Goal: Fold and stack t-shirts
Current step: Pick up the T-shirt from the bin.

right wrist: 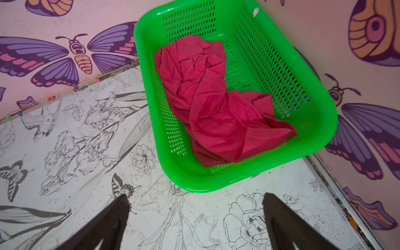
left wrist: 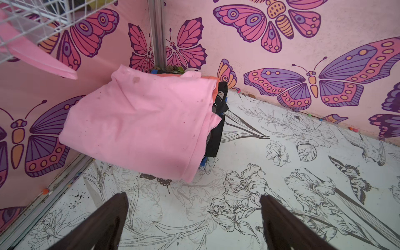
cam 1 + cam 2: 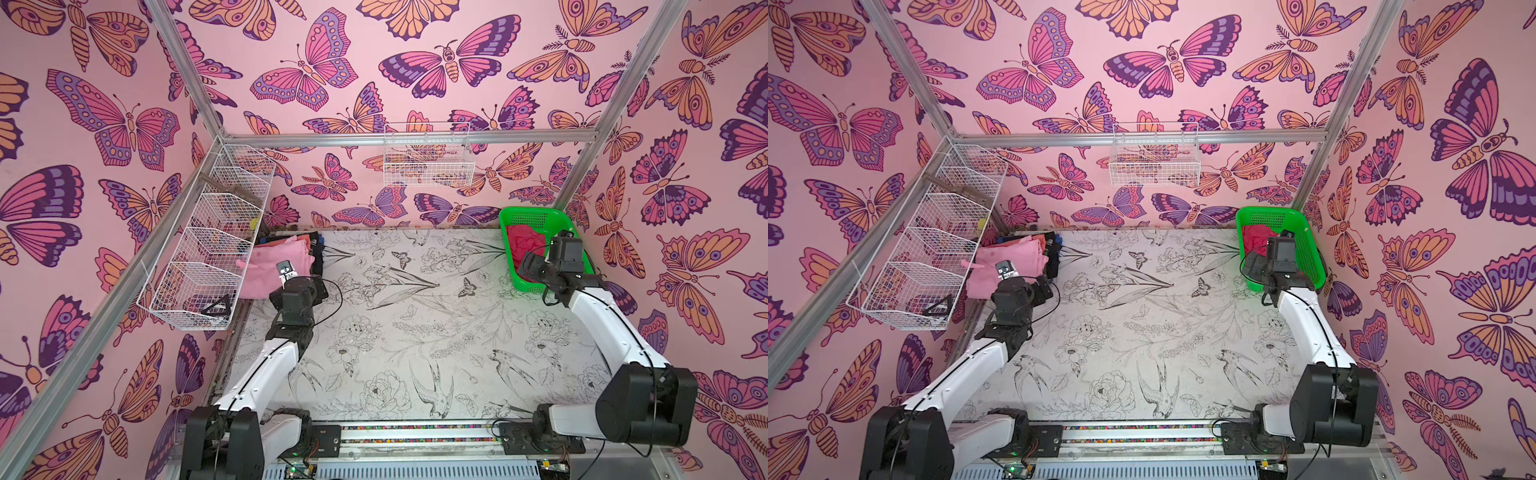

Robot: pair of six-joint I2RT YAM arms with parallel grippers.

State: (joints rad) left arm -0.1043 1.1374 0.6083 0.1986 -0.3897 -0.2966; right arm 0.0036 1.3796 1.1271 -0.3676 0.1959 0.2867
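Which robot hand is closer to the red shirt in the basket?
Right. The right gripper hangs open beside the green basket holding the red shirt; the left gripper is across the table, by the pink shirt.

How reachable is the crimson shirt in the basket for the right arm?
Probably yes: right gripper is open near the green basket, and the crimson shirt lies uncovered inside it.

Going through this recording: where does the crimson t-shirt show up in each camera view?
In a top view: crimson t-shirt lies crumpled in the green basket, at the table's far right corner.
In a top view: same spot, inside the basket.
Left wrist: not in it.
Right wrist: near the picture's centre, inside the basket.
Shared landmark: the green basket.
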